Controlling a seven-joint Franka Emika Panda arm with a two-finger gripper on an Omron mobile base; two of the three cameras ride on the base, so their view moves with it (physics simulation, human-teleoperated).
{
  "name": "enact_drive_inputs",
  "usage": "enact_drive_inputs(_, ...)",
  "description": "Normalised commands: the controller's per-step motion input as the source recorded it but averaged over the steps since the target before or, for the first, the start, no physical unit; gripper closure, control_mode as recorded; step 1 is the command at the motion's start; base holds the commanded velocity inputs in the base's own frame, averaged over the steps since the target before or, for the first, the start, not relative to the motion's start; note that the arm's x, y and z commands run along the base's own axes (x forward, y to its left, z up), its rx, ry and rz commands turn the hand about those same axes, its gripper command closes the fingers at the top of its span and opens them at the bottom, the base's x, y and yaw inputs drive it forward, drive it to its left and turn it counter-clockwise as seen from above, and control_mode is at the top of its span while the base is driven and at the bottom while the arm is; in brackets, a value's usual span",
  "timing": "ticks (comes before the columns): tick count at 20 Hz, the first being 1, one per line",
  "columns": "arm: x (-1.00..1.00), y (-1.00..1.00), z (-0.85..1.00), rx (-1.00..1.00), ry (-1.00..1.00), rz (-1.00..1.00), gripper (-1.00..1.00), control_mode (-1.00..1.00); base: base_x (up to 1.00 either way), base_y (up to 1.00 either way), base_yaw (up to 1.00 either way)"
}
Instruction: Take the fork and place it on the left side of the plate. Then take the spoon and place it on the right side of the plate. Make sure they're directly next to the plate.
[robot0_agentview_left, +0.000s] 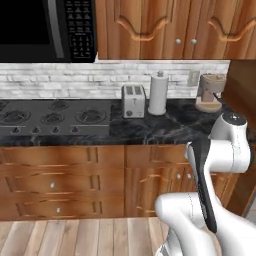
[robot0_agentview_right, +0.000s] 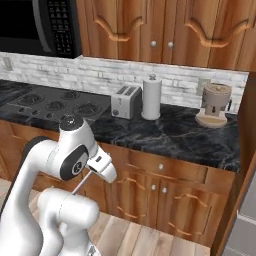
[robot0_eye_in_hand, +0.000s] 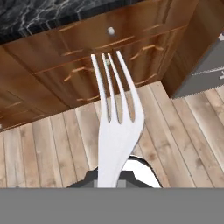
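Even, soft rendered light, bright throughout, pale glossy sheen on the black marbled stone counter (robot0_agentview_right: 170, 131), faint shading under the brown wooden wall cabinets (robot0_agentview_left: 165, 27), coarse low-resolution textures, slightly blurred edges, no edge distortion

A pale silver-grey fork (robot0_eye_in_hand: 116, 131) stands out against warm brown wooden cabinets (robot0_eye_in_hand: 87, 52) and a light wood-plank floor (robot0_eye_in_hand: 43, 148). The counter (robot0_agentview_right: 170, 132) is black marble veined with white, beneath a white-grey brick backsplash (robot0_agentview_left: 75, 80). A silver toaster (robot0_agentview_left: 133, 101), white paper-towel roll (robot0_agentview_left: 158, 93), black stovetop (robot0_agentview_left: 55, 117) and black microwave (robot0_agentview_left: 45, 30) complete the kitchen.
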Motion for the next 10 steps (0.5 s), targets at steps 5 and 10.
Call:
enact_drive_inputs(5, 0.0, 0.0, 0.0, 0.0, 0.0, 0.0, 1.0, 1.0, -0.41, -0.4, 0.01)
enact_drive_inputs(10, 0.0, 0.0, 0.0, 0.0, 0.0, 0.0, 1.0, 1.0, -0.57, -0.61, 0.05)
